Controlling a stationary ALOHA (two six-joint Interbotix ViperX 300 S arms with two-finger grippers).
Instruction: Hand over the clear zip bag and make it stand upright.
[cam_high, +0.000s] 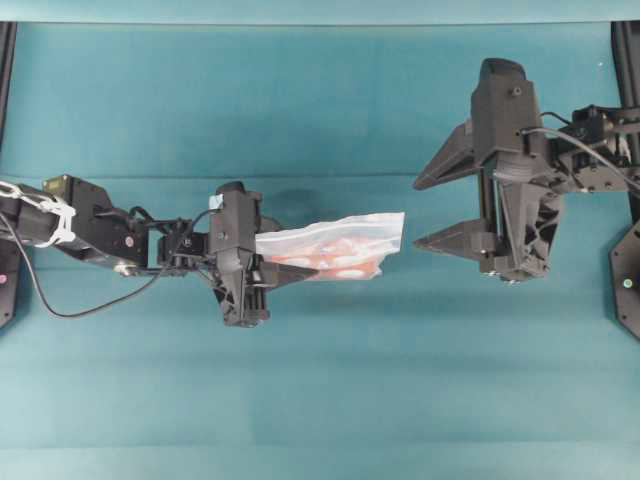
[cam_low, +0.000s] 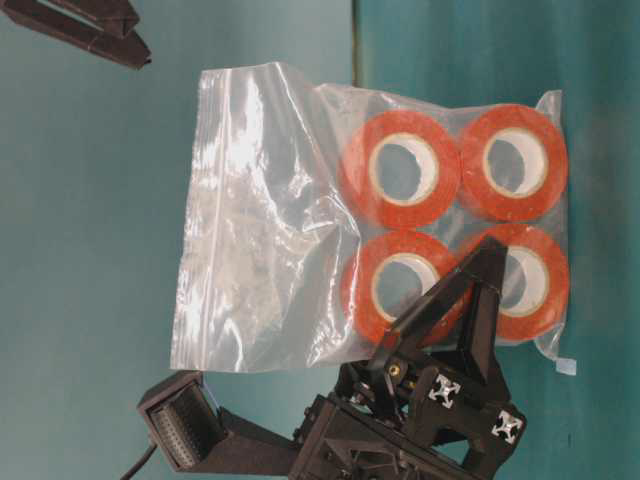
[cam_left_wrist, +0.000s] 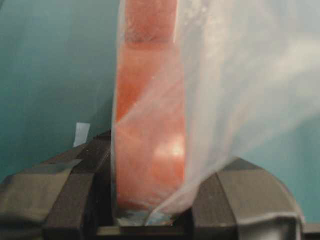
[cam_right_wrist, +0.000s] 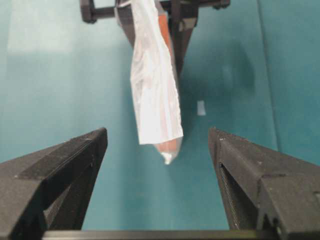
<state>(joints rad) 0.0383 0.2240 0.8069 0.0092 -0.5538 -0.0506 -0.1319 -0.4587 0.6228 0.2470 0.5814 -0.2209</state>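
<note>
Overhead view: I see my left pincer (cam_high: 292, 268) pinching the clear zip bag (cam_high: 335, 247) by one end, above the middle of the bench (cam_high: 320, 400). My right pincer (cam_high: 437, 212) is spread wide, well higher than the bag's free end.

The clear zip bag (cam_high: 335, 247) hangs above the table (cam_high: 320, 380), clamped at one end by the left gripper (cam_high: 285, 262); its far end projects unobstructed toward the right gripper (cam_high: 428, 213). That gripper's jaws stand spread wide, apart from the bag, with open space between them and the bag edge. Nothing else lies on the table around either arm.
</note>
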